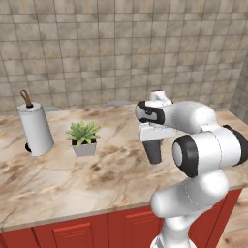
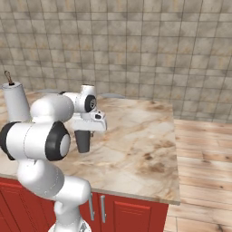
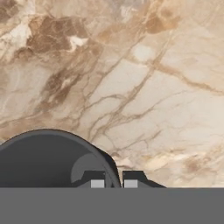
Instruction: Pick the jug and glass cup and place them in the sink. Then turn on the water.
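From my left base camera, bare counter [image 1: 58, 179] runs from 6 to 8 o'clock of the cup [image 1: 154, 153]. At 9 o'clock a plant [image 1: 84, 138] blocks the way, the towel roll [image 1: 35, 128] beyond it. The wall [image 1: 121, 48] closes 12 o'clock.

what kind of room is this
Most likely a kitchen, and a rendered one: a marble-look counter on red cabinet doors, a tiled back wall, and a paper-towel roll beside a small potted plant.
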Available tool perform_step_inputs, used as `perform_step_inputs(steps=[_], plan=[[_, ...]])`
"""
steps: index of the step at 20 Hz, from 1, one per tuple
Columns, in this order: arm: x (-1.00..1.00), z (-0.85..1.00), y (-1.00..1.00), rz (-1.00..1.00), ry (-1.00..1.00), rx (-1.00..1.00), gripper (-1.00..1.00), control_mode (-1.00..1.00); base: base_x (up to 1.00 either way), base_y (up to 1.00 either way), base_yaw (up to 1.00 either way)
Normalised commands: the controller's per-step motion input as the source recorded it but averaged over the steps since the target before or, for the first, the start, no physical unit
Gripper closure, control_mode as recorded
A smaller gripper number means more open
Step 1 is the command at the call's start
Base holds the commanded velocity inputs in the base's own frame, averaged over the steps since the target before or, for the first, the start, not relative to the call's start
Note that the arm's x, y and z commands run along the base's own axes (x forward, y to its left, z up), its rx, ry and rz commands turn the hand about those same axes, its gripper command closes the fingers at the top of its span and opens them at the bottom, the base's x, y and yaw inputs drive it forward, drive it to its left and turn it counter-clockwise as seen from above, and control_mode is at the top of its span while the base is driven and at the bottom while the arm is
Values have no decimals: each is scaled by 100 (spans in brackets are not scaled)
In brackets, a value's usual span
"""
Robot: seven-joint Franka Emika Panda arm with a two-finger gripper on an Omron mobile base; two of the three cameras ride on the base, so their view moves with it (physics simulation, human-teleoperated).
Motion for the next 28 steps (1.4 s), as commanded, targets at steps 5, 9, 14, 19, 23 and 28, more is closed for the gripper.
perform_step_inputs(steps=[5, 9, 14, 19, 23, 28], plan=[[-31, 42, -36, 0, 0, 1, 100, -100, 0, 0, 0], [-26, 37, -34, 0, 0, 1, 100, -100, 0, 0, 0], [-24, 38, -31, 0, 0, 1, 100, -100, 0, 0, 0], [-31, 11, -34, 0, -1, 0, 100, -100, 0, 0, 0], [-24, 1, -31, 0, -6, 1, 100, -100, 0, 0, 0], [-18, 8, -5, 0, -14, 0, 100, -100, 0, 0, 0]])
